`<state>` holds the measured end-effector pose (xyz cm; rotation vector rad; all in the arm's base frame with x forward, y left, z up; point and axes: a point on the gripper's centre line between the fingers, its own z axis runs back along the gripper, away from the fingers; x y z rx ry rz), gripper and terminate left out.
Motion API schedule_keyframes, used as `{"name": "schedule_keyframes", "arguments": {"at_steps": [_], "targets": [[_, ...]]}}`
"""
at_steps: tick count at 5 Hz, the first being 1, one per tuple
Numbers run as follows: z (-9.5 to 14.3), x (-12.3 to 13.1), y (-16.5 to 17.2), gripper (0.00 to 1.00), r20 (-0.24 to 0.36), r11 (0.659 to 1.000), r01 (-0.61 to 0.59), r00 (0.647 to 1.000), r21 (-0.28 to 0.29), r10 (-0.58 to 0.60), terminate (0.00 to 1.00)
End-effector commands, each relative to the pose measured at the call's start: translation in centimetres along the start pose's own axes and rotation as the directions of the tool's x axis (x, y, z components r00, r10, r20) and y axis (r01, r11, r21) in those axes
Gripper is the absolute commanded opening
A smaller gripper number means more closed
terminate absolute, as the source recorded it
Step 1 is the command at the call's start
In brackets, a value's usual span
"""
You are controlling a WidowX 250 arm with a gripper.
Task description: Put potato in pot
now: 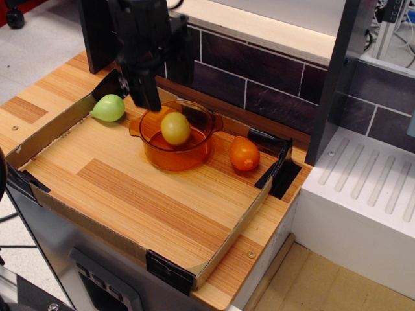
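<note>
The pale yellow-green potato (175,127) lies inside the translucent orange pot (170,159), which stands on the wooden board near the back of the tray. My black gripper (166,91) hangs just above and behind the pot's back-left rim. Its jaws are open and empty, clear of the potato. Its left finger (149,97) ends close to the pot's rim.
A bright green pear-shaped toy (108,107) lies left of the pot. An orange toy (244,153) lies right of it. A low cardboard wall (91,227) with black corner clips rims the board. A dark tiled backsplash (259,78) is behind, and a white ribbed drainer (369,194) is at the right.
</note>
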<state>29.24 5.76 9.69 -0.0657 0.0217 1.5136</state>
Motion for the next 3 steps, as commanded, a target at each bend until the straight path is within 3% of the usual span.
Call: {"name": "schedule_keyframes", "arguments": {"at_steps": [1, 2, 3], "targets": [[6.05, 2.61, 0.67, 1.00, 0.065, 0.995, 0.058, 0.996, -0.075, -0.054, 0.00], [6.05, 2.61, 0.67, 1.00, 0.065, 0.995, 0.058, 0.996, -0.075, -0.054, 0.00], [6.05, 2.61, 0.67, 1.00, 0.065, 0.995, 0.058, 0.996, -0.075, -0.054, 1.00]]}}
